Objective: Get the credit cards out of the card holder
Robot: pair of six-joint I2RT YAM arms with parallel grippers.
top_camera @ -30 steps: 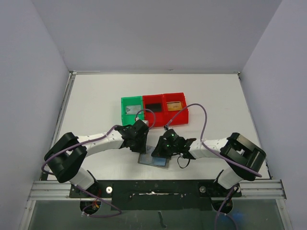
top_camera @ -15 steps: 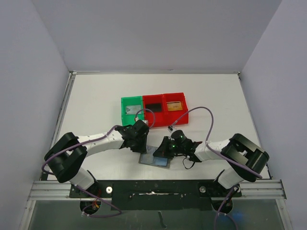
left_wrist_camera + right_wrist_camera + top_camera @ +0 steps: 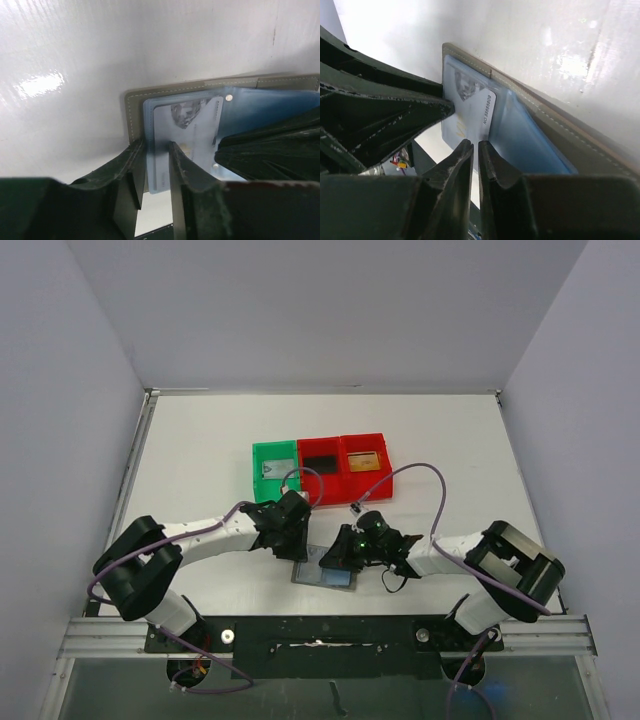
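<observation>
The card holder (image 3: 312, 576) lies open near the table's front edge, with an olive-grey rim (image 3: 200, 86) and bluish pockets (image 3: 535, 145). A silvery credit card (image 3: 190, 125) (image 3: 470, 107) sits in its near pocket leaf, which is raised off the table. My left gripper (image 3: 296, 544) (image 3: 156, 152) straddles that leaf's edge and is slightly open. My right gripper (image 3: 336, 558) (image 3: 475, 145) comes in from the right. Its jaws are almost together, pinching the card's near edge at the tips. No black card shows in the holder.
A green bin (image 3: 256, 468) and two red bins (image 3: 302, 462) (image 3: 386, 462) stand in a row behind the holder, each with a card inside. The table's front edge and the arm bases are right in front of the holder. Purple cables loop over both forearms.
The right arm's forearm shifted slightly outward to the right and its gripper rose a little. The left gripper and the holder stayed in place.
</observation>
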